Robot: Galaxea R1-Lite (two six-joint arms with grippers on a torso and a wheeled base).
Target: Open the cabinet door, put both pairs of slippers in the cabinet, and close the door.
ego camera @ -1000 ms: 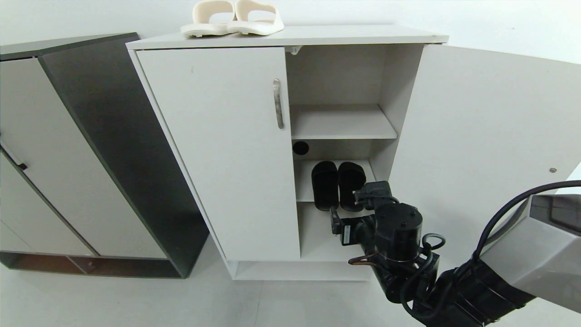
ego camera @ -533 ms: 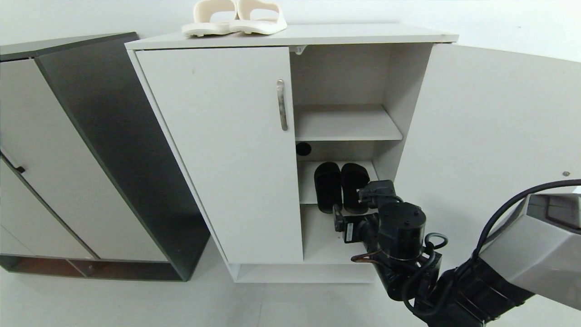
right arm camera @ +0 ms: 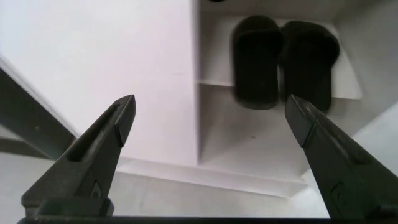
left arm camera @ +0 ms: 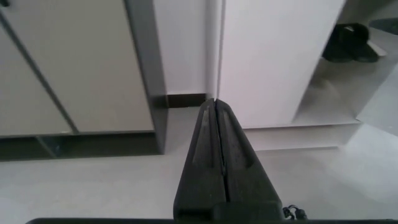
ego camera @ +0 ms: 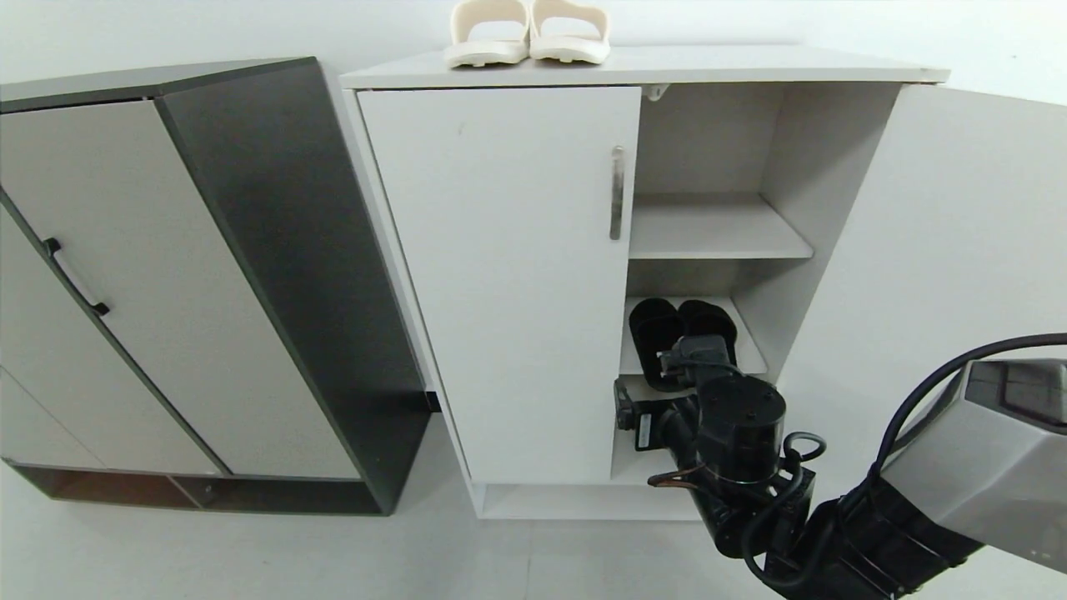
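A pair of black slippers [ego camera: 679, 329] lies on the middle shelf of the white cabinet [ego camera: 642, 67], whose right door [ego camera: 959, 250] stands wide open. A cream pair of slippers [ego camera: 528, 33] rests on the cabinet top. In the right wrist view my right gripper [right arm camera: 210, 99] is open and empty, just outside the opening, with the black slippers [right arm camera: 283, 59] ahead between its spread fingers. My left gripper [left arm camera: 215, 106] is shut on nothing and hangs low above the floor, facing the foot of the cabinet's closed left door [left arm camera: 273, 56].
The cabinet's left door [ego camera: 500, 275] with a metal handle [ego camera: 617, 192] is closed. A dark grey cabinet [ego camera: 275, 250] with pale doors stands close to the left. The upper shelf [ego camera: 713, 229] and the bottom compartment [ego camera: 642, 450] are bare. Pale floor lies in front.
The whole head picture has shifted, so the camera moved: both cabinets sit farther right. My right wrist now overlaps the near ends of the black slippers.
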